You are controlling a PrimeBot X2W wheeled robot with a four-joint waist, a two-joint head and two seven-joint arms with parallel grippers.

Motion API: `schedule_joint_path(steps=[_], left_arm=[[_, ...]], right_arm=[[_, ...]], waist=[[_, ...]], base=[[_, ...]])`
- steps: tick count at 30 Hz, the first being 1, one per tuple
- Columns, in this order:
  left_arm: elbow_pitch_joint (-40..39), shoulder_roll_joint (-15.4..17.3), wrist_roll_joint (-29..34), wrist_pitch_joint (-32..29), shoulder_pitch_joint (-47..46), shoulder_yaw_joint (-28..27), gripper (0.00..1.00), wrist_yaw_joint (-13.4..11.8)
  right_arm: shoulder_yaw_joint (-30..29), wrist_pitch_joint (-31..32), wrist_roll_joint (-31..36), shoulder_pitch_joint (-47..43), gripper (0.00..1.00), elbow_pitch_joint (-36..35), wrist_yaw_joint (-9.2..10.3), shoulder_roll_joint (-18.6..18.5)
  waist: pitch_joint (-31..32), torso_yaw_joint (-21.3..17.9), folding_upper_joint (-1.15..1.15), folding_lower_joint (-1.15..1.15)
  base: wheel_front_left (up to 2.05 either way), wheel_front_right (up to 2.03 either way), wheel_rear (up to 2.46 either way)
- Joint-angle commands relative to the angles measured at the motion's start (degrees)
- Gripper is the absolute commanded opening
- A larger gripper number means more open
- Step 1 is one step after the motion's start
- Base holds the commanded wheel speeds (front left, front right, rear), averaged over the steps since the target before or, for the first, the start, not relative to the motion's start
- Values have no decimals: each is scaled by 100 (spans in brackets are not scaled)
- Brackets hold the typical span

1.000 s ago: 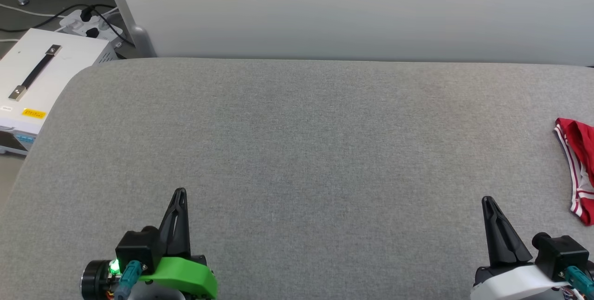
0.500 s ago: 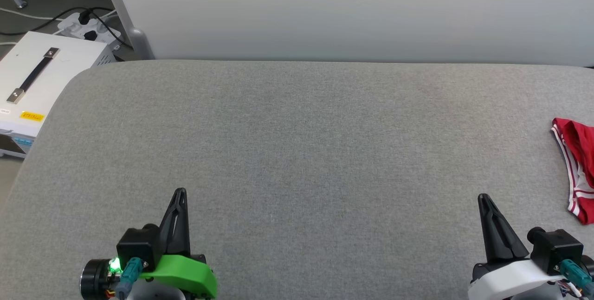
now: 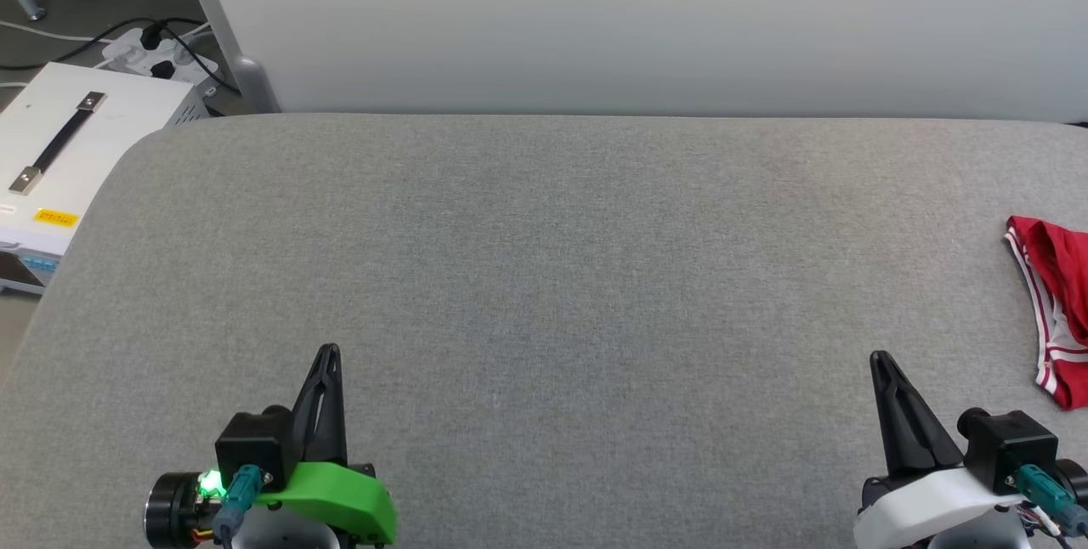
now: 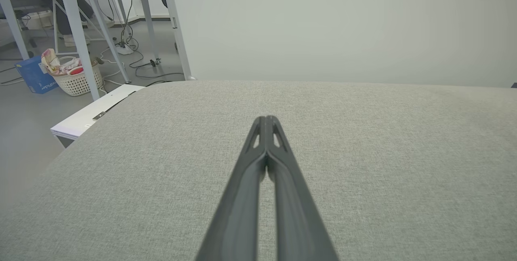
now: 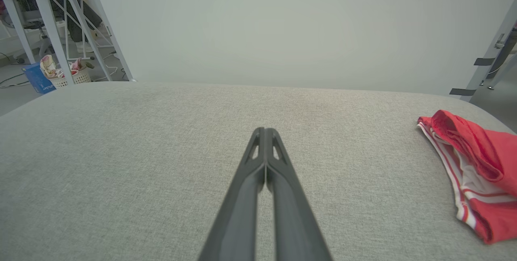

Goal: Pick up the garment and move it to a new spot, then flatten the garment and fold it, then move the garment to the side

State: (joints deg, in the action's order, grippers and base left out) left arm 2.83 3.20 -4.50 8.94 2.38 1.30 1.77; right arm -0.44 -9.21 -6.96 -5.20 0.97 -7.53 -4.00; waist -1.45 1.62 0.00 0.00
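We hold our left tool (image 3: 328,351) at the lower left of the head view, its two dark fingers pressed together into one point and aimed forward. Its wrist wears a green cover (image 3: 340,502), with a small green light (image 3: 208,485) glowing beside it. Our right tool (image 3: 880,358) sits at the lower right, fingers likewise closed tip to tip and leaning slightly toward our left, above a white cover (image 3: 935,506).

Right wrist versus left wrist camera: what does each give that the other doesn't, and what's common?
Right wrist: the red garment, lying at the right end of the grey surface, and the shut right hand. Left wrist: a white box beside the surface's left edge, and the shut left hand. Both: that surface, the pale wall, a white floor basket.
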Motion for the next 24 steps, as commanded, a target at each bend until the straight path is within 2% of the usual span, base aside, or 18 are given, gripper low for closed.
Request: schedule_joint_path(steps=[1, 24], left_arm=[[-35, -13, 69, -35, -84, -27, 0, -28], [-112, -19, 186, -300, -132, -59, 0, -74]], right_arm=[[7, 45, 86, 116, 0, -26, 2, 14], [18, 315, 274, 240, 0, -48, 3, 45]], waist=[[3, -3, 0, 0], [46, -52, 0, 0]], base=[[0, 0, 0], [0, 0, 0]])
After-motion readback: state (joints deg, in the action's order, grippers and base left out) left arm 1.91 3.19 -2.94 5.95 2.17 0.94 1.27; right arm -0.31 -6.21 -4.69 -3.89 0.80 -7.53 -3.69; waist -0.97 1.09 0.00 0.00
